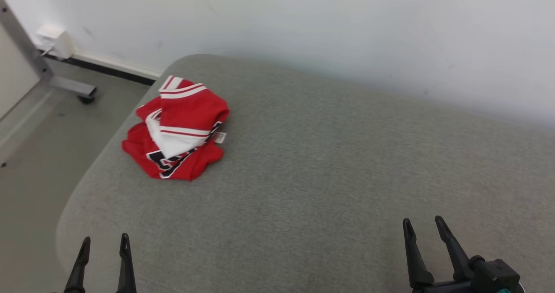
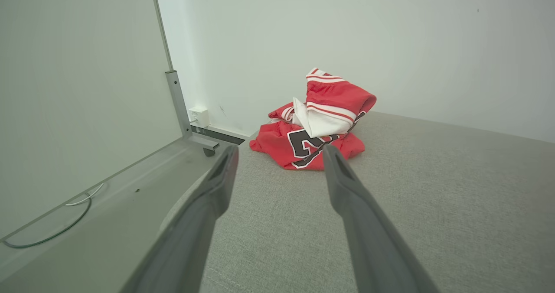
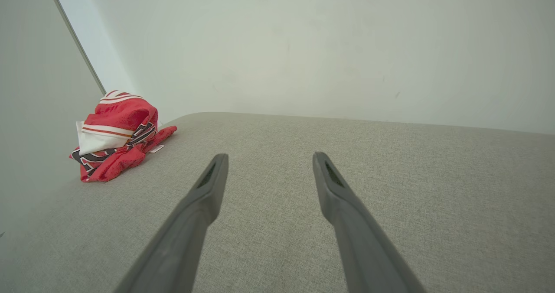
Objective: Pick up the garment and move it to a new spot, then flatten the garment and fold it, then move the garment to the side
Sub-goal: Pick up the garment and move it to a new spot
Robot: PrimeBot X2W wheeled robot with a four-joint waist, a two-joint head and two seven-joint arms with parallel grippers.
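Garment (image 1: 175, 128) lies bunched on the padded grey surface (image 1: 325, 163), ahead of the left claw (image 1: 106, 239) and slightly to its right, well apart. From the right claw (image 1: 422, 220) it lies farther, ahead-left. Both claws: spread wide, empty. Left arm is nearer.

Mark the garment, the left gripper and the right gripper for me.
garment (image 1: 190, 111), head view, on its red upper fold.
left gripper (image 1: 106, 237), head view, midway between its open fingertips.
right gripper (image 1: 422, 219), head view, midway between its open fingertips.
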